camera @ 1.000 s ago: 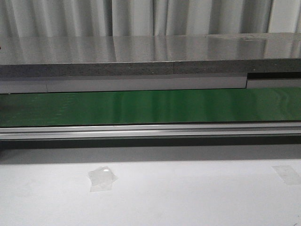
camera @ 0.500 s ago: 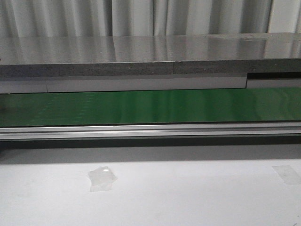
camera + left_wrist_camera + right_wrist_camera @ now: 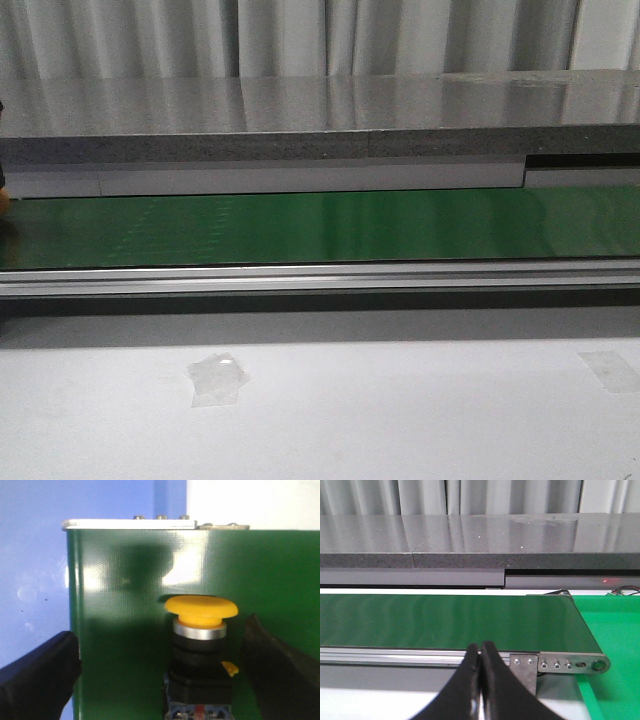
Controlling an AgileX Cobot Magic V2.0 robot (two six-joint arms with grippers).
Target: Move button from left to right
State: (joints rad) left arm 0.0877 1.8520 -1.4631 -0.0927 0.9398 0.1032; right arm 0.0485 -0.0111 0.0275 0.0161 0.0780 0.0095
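The button (image 3: 201,645) has a yellow-orange cap on a dark body with a red mark at its base. It lies on its side on the green belt (image 3: 125,630) near the belt's left end. My left gripper (image 3: 160,645) is open, with one finger on each side of the button; the button is nearer one finger (image 3: 272,665) and I see no contact. In the front view only an orange sliver of the button (image 3: 3,199) shows at the left edge. My right gripper (image 3: 481,648) is shut and empty, in front of the belt's right end.
The green conveyor belt (image 3: 320,225) runs left to right with an aluminium rail (image 3: 320,277) along its front. A grey slab (image 3: 300,110) overhangs behind it. Two tape patches (image 3: 217,380) lie on the white table. A green mat (image 3: 615,630) lies past the belt's right end.
An orange sliver of the button has appeared at the left edge of the belt in the front view. My left gripper has opened wider and shifted a little. Nothing else has moved.
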